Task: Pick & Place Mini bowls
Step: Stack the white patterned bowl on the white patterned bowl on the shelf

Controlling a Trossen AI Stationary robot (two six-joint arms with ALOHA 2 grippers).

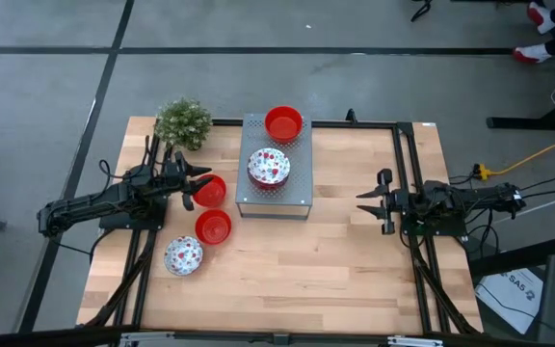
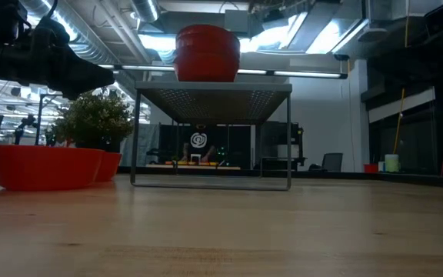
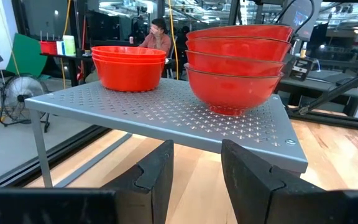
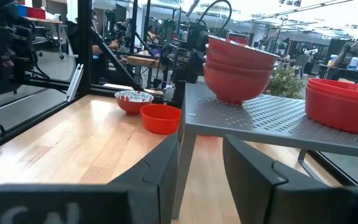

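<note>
Wooden table (image 1: pixel 287 260) — mini bowls (image 1: pixel 276 166) (stacked) on box (image 1: pixel 297 198)

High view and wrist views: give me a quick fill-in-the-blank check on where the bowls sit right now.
1. The stack topped by a speckled bowl sits on the grey metal ____.
2. The plain red stack on the perforated stand is nearer the ____ edge than the speckled one.
3. On the wooden table, the number of bowls or stacks off the stand is ____.
4. The left gripper hovers beside a ____ bowl.

Missing words: stand; back; three; red
</note>
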